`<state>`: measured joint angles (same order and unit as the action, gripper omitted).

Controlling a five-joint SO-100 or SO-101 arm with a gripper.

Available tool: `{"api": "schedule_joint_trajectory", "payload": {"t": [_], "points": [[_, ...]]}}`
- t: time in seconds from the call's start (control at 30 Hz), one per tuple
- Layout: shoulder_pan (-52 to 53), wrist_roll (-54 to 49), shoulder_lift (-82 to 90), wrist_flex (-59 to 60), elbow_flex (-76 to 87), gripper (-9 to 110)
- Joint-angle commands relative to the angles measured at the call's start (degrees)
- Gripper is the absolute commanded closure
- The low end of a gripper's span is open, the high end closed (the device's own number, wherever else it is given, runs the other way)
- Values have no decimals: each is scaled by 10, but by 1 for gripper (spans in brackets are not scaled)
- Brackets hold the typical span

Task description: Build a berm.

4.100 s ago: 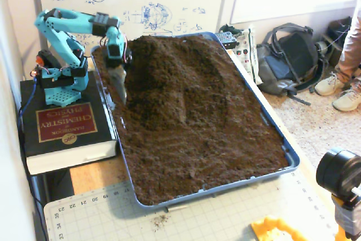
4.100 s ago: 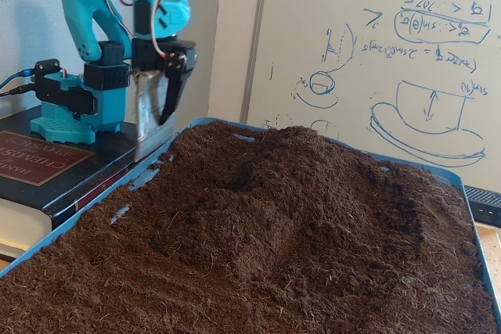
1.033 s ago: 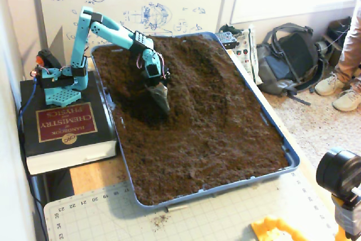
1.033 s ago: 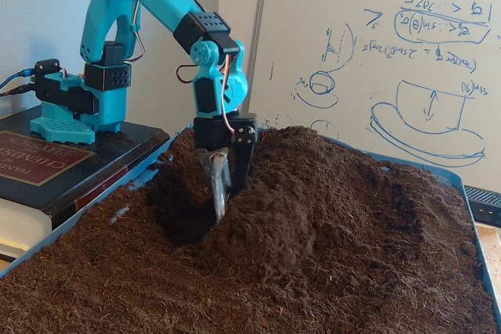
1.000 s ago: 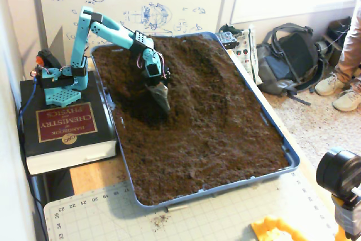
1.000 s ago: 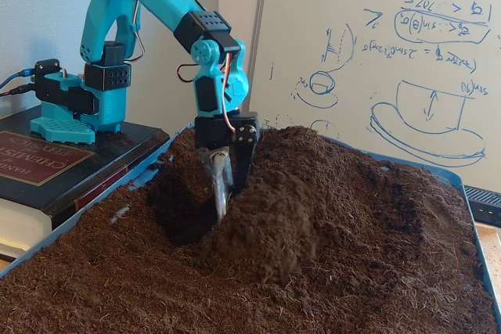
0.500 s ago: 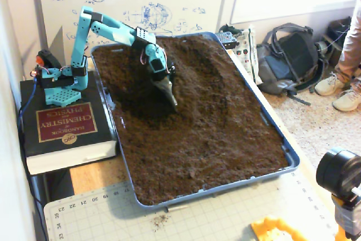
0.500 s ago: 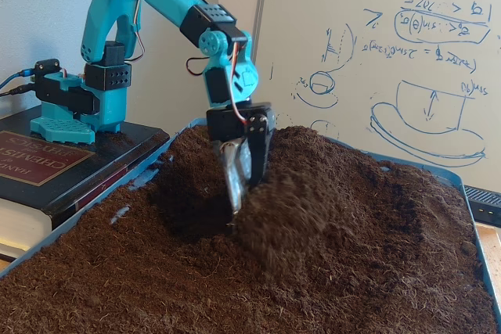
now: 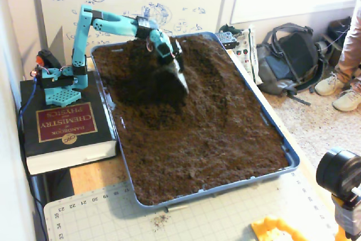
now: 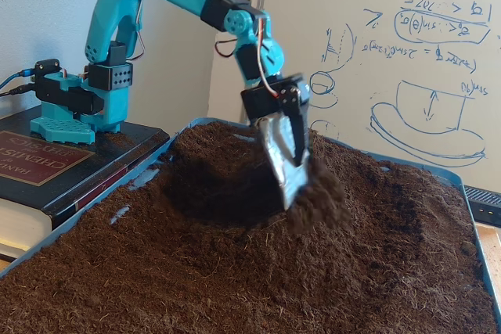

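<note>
Dark brown soil fills the blue tray (image 9: 280, 132) (image 10: 479, 234). The berm (image 9: 213, 74) (image 10: 376, 193) is a raised ridge along the far middle part of the soil in both fixed views. My turquoise arm reaches from its base at the left, over the tray. The gripper (image 9: 183, 85) (image 10: 291, 197) points down at the berm's left slope, just above the soil. Its metal blade finger and black finger lie together with no gap showing. A clump of loose soil (image 10: 321, 198) clings at the blade's tip. A dark hollow (image 9: 141, 86) (image 10: 215, 185) lies left of the gripper.
The arm's base stands on a thick book (image 9: 63, 131) (image 10: 35, 163) left of the tray. A whiteboard (image 10: 391, 60) stands behind. A backpack (image 9: 289, 60) and someone's shoes (image 9: 338, 91) are on the floor at the right. A cutting mat (image 9: 197, 218) and a black camera (image 9: 338, 173) lie in front.
The gripper went from the tray's left edge into the soil, then swept right and lifted. It pushed soil onto the ridge and left a hollow behind it.
</note>
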<state>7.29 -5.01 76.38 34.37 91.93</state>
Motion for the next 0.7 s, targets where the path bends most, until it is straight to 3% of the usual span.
{"api": "schedule_joint_trajectory", "payload": {"t": [0.0,0.2,0.33,0.67], "points": [[-14,74,61,-13,-99,101],[-33,156,51,-20,-170,101],[-28,159,-1,-25,-223,101],[-26,157,-362,-237,-552,101]]}}
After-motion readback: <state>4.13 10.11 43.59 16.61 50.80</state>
